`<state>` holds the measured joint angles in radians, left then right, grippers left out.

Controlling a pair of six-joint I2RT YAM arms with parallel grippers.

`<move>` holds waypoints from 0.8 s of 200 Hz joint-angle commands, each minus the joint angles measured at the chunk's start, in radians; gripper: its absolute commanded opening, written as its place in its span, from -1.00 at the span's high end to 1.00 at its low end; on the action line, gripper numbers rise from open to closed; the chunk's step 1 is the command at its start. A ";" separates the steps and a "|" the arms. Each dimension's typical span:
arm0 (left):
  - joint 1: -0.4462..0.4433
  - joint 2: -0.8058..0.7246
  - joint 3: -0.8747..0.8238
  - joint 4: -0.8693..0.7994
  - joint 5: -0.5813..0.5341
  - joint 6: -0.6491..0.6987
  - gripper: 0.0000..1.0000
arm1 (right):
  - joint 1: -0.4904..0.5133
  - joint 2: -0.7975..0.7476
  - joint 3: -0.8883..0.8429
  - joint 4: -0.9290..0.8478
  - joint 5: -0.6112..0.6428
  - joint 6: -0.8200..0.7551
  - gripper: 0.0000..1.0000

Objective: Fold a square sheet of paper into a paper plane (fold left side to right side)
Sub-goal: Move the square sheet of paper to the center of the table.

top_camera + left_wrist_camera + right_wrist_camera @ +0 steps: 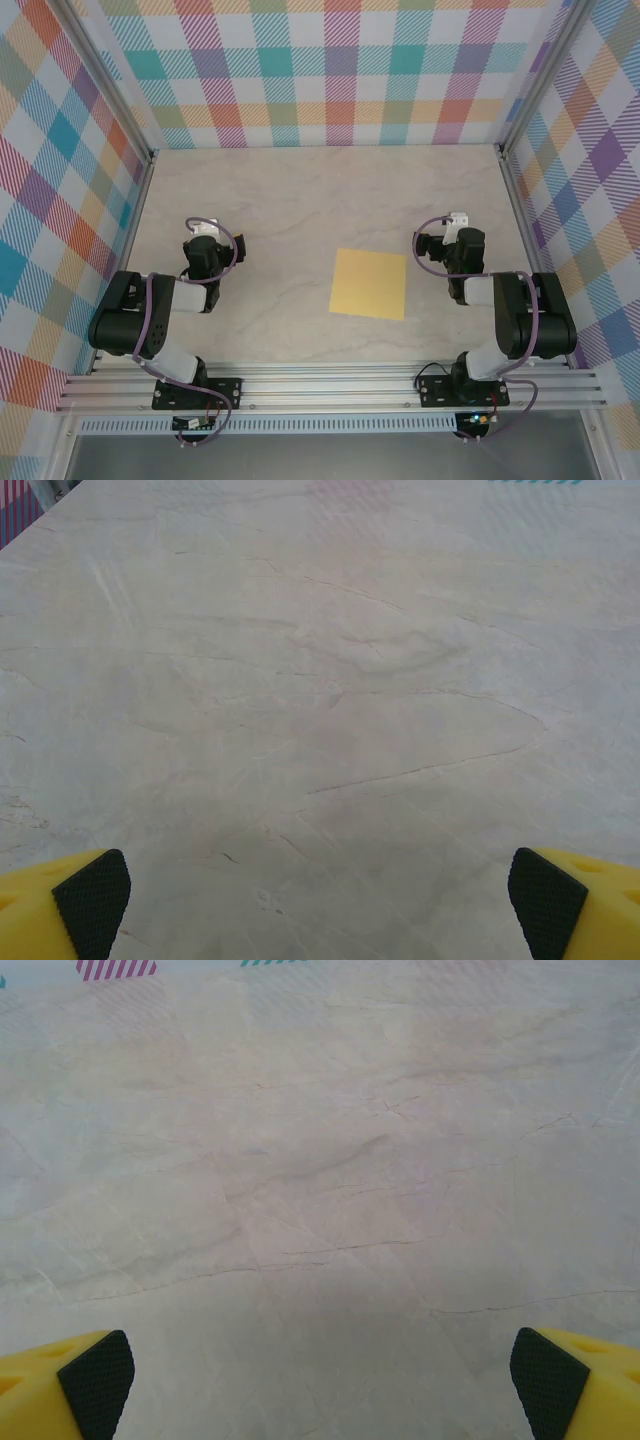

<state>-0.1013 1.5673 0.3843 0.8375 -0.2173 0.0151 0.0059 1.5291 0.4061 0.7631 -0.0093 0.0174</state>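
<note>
The square sheet of paper (369, 283), plain yellow-orange, lies flat and unfolded on the marble table between the two arms, a little right of centre. My left gripper (205, 232) rests well to its left, folded back near its base. My right gripper (455, 222) sits just right of the sheet's far right corner, apart from it. In the left wrist view the yellow fingers (85, 905) stand wide apart over bare table, so the left gripper (320, 910) is open. The right wrist view shows the same: fingers (90, 1385) far apart, the right gripper (320, 1390) open with nothing between them.
Plaid walls (340, 70) enclose the table on three sides, with aluminium posts (115, 100) at the back corners. An aluminium rail (330, 385) carrying both arm bases runs along the near edge. Bare marble (320, 200) lies behind the sheet.
</note>
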 commanded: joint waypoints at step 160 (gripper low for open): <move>-0.063 -0.285 0.337 -0.687 0.299 -0.143 -1.00 | -0.004 -0.418 0.233 -0.712 -0.032 0.136 -0.99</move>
<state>-0.1093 1.3571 0.5785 0.4198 -0.1009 -0.0364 0.0059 1.2942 0.5343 0.3832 -0.0113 0.0502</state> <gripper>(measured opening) 0.997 0.996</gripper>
